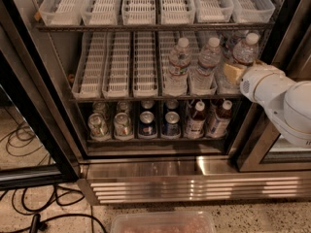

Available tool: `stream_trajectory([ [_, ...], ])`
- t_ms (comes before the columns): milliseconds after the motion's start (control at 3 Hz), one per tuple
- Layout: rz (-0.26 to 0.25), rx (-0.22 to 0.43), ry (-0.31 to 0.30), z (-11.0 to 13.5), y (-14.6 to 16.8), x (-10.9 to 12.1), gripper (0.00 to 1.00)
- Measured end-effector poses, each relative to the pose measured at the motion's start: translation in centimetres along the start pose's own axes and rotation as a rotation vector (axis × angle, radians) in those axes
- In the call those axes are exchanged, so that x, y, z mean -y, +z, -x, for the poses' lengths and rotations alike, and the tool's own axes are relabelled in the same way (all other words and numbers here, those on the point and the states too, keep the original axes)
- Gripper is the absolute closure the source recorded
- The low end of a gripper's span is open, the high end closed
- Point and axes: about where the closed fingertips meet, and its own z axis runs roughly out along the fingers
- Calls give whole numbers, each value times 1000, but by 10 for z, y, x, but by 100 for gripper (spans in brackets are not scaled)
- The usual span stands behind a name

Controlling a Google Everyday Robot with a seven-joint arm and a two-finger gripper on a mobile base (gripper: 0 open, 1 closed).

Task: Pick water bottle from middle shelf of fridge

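Observation:
The fridge (pixel 146 176) stands open, with a ribbed steel base. Its middle shelf (pixel 146 98) carries clear slotted lane trays. Three water bottles with white caps stand at its right end: one (pixel 178 67), one (pixel 207 64) and the rightmost (pixel 243 52). My gripper (pixel 235 72) is at the end of the white arm coming in from the right. It sits right at the lower body of the rightmost bottle, and the arm hides that part of the bottle.
The top shelf (pixel 155 27) holds empty lane trays. The low shelf holds soda cans (pixel 122 125) and dark-drink bottles (pixel 195 120). The open black door frame (pixel 34 130) stands at left, with cables (pixel 29 212) on the floor. A clear tub (pixel 163 223) lies at the bottom.

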Motion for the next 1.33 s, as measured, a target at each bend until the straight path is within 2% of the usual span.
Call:
stream_trajectory([
  [333,0,0,0,0,0,0,100],
  [667,37,-23,3,-5,-8,-8,100],
  [1333,61,-29,-1,3,-19,-15,100],
])
